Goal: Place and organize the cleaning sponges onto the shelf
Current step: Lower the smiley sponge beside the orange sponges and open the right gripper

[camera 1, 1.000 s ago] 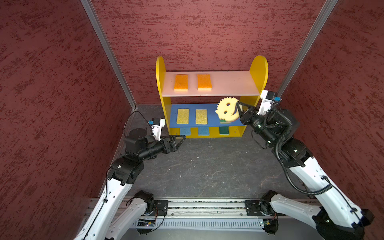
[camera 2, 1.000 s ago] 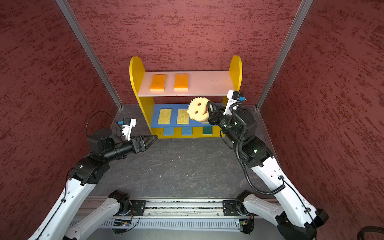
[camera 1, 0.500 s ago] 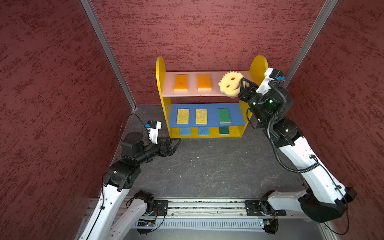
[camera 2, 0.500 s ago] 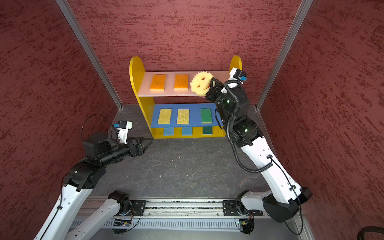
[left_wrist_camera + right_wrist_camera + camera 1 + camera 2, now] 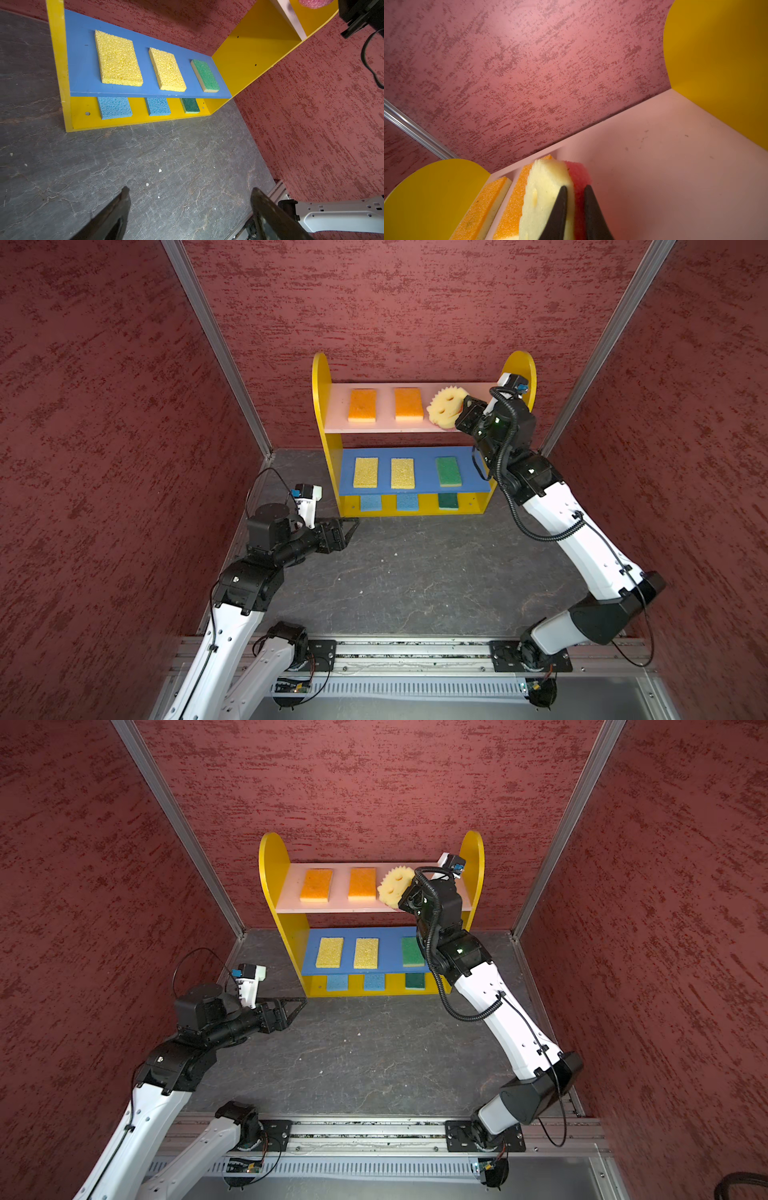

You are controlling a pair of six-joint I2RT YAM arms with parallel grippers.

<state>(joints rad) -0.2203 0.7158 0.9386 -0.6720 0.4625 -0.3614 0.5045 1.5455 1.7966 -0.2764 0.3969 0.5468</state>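
Retreat marks the near side: the left claw [image 5: 190,189] hangs spread wide and empty above the dark grey, stone-veined table [image 5: 415,572]. Over the last second its arm has drawn a little way back from the small three-tier shelf with yellow round-topped side panels [image 5: 320,406]. No loose sponge shows on the table in any view.

Farther in, the lower tiers are filled and unchanged. Two blue rectangular foam sponges [image 5: 370,502] and a dark green rectangular sponge [image 5: 448,500] lie on the yellow base board [image 5: 428,509]. Two yellow rectangular foam sponges [image 5: 365,472] and a lighter green rectangular sponge [image 5: 448,471] lie on the blue middle board [image 5: 424,472].

Farthest, at the pink top board [image 5: 386,425], is the real change. A second ago the right claw [image 5: 575,187] carried the round yellow smiley sponge with the pink underside [image 5: 444,408] in front of the middle tier. It has since lifted the sponge over the free right part of the top board, just beside the second of two orange rectangular foam sponges [image 5: 409,403]. The claw is still clenched on the smiley's edge, one finger on the yellow face and one on the pink. The sponge is tilted, face up toward the top views; whether its lower rim touches the board I cannot tell. By my reading this is the last sponge, so lowering it flat and letting go would finish the row and the task.
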